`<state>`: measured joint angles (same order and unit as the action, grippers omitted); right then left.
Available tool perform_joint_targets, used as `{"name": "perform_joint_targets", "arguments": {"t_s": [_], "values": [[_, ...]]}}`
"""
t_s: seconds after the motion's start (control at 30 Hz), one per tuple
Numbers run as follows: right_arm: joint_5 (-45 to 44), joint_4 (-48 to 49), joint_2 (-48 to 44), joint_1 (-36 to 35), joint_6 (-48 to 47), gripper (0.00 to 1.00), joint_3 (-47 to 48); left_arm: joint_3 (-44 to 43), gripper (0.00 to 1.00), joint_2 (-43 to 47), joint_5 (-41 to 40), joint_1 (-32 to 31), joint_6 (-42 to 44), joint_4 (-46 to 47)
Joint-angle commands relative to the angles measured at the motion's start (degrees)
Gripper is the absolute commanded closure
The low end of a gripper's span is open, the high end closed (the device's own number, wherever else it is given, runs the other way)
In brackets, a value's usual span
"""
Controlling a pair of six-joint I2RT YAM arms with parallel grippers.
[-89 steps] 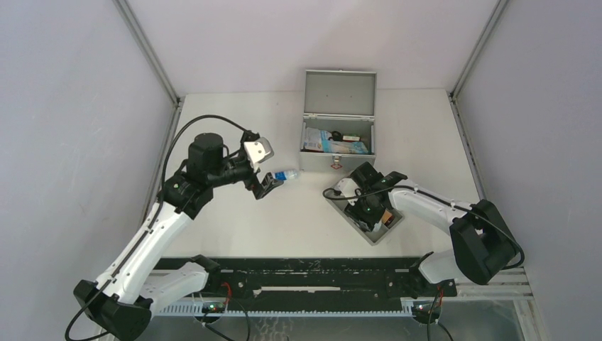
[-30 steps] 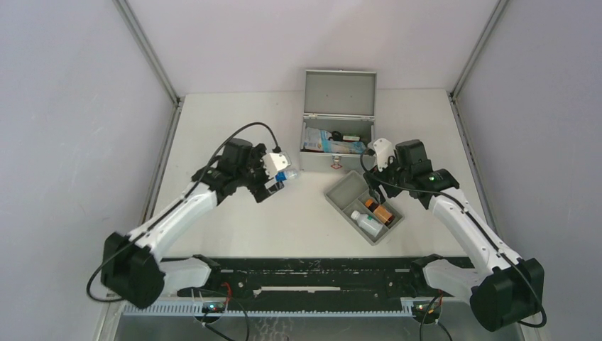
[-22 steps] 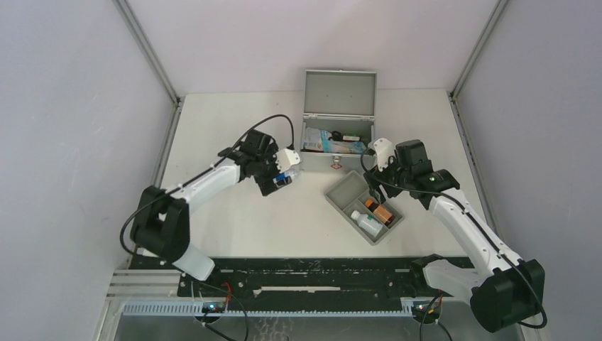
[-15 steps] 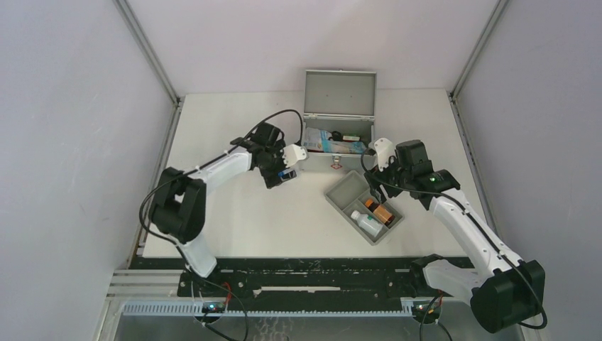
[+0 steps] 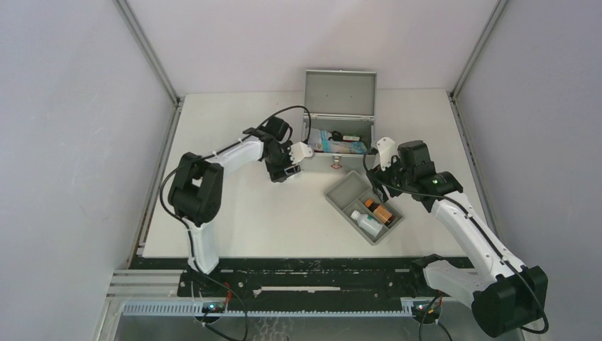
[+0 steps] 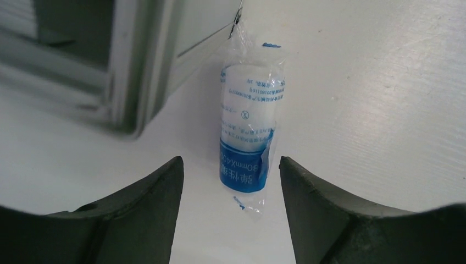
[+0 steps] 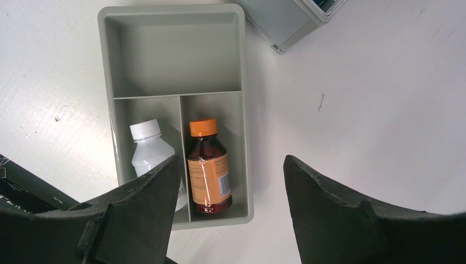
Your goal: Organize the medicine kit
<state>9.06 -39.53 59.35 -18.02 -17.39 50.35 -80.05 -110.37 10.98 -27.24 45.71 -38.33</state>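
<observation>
**Left gripper** (image 6: 229,165): fingers apart, one on each side of the near, blue end of the roll (image 6: 250,118). Neither pad touches it, and table shows in both gaps. Nothing held.

**Roll:** wrapped in clear film, lying flat on the table (image 5: 234,128), long axis running away from me. Loose film tails at both ends.

**Beyond the roll, to its left in my wrist view:** a corner of the kit (image 5: 339,93). The far film tail reaches close to the kit's wall. Whether it touches, I cannot tell.

**Right gripper** (image 7: 231,162): fingers wide, empty, hanging above the tray (image 7: 173,55). Below them lie the amber bottle (image 7: 206,170) and the white bottle (image 7: 148,151), one in each narrow compartment. The wide compartment is bare.

**Kit:** back middle of the table, lid up, front wall facing me, packets inside. The tray sits just in front of its right corner, skewed.

**Step, as I judge it:** picking up the roll to go into the kit.

**Next move calls for:**
- closing squarely across the roll's body, not on film alone;
- lifting high enough to clear the kit's front wall before going in.

**Room:**
- Open table to the roll's right and behind my left fingers.
- The kit wall hems the other side, so the finger there has little margin.
- The right arm is well apart from the left, and the way over the kit's near left corner looks free.

**Risk:** the film looks slick, so the roll could slip or turn in the grip.
</observation>
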Motion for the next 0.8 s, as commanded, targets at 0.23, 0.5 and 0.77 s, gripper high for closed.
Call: {"name": "perform_joint_targets", "arguments": {"t_s": [0.23,0.5,0.77], "values": [[-0.54,2.35,-1.61,0.22,-0.27,0.32,0.1,-2.32,0.55,-1.87,0.56,-0.19,1.54,-2.46],[-0.87,2.42,-1.78,0.19,-0.23,0.32,0.1,1.74,0.78,4.1,2.59,-2.13,-1.54,-1.72],[-6.13,4.19,-2.05,0.96,2.1,0.32,0.15,6.2,0.81,15.07,4.11,-7.59,-13.15,0.95]]}}
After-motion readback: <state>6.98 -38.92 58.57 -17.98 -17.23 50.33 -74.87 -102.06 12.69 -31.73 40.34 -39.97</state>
